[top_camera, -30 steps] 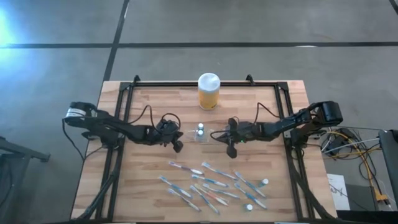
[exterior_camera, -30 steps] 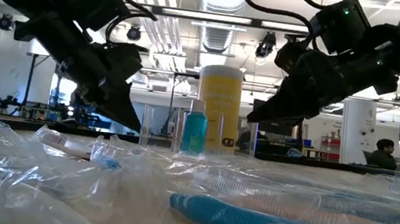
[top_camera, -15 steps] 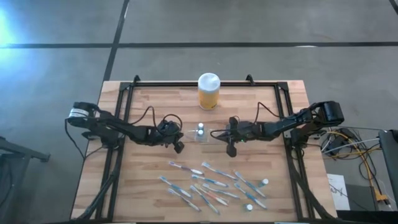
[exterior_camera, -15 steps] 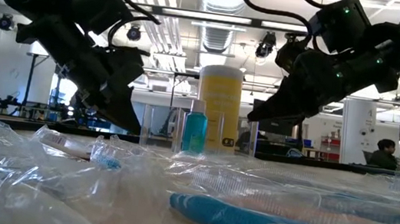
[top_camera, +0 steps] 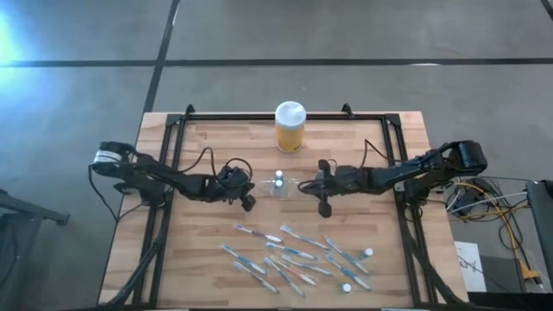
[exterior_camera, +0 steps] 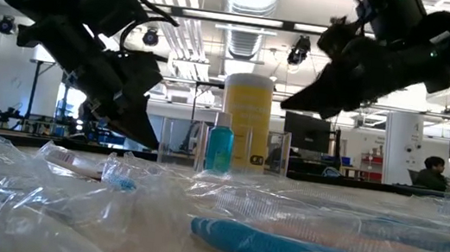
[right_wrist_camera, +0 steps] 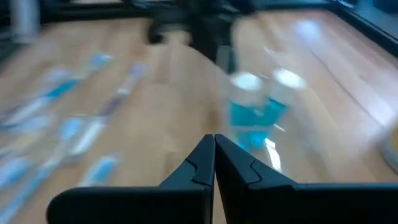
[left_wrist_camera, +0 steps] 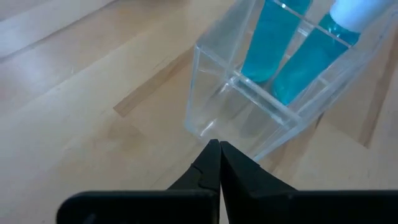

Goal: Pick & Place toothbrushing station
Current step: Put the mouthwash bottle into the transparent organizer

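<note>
The toothbrushing station (top_camera: 279, 185), a clear holder carrying two blue white-capped tubes (left_wrist_camera: 292, 46), is standing upright at the centre of the table (top_camera: 216, 268), with the yellow jar (top_camera: 289, 126) at its twelve o'clock and the loose toothbrushes (top_camera: 294, 252) lying well apart at its six. The left gripper (top_camera: 247, 203) is hovering just beside it at nine o'clock and the right gripper (top_camera: 323, 207) at three, both with fingers pressed together and holding nothing. To do this step well, one gripper probably needs to be spreading its fingers before squaring up on a wall of the light holder, so it is not nudged over.
</note>
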You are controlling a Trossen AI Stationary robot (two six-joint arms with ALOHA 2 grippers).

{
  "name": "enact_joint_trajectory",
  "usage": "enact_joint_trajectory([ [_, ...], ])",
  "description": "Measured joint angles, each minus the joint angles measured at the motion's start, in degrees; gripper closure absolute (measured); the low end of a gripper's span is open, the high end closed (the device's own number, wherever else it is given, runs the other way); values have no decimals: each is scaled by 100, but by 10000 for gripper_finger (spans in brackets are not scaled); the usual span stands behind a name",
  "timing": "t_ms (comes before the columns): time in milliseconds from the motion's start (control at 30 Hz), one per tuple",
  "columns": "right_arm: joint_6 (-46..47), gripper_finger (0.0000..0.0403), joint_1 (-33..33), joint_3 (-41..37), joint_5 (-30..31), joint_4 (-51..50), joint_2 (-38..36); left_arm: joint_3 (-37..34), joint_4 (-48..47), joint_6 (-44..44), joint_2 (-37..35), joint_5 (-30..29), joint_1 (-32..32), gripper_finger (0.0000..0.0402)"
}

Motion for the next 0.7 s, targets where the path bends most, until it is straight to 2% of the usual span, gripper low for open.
enact_joint_trajectory([
  [133, -338, 394, 6, -24, -1067, -2, -310, -1, -289, 38, -163, 277, -9, 398],
  [233, -446, 394, 15, -40, -1579, 37, -581, -3, -560, 74, -383, 292, -20, 394],
  [367, -433, 394, 126, -114, -1875, 43, -933, -7, -959, 200, -831, 292, -20, 397],
  [533, -655, 394, 192, -252, -1938, 103, -1456, -8, -1470, 524, -1670, 322, -40, 394],
  [700, -734, 394, 194, -664, -1933, 782, -1933, -24, -1798, 1106, -2613, 391, -138, 390],
])
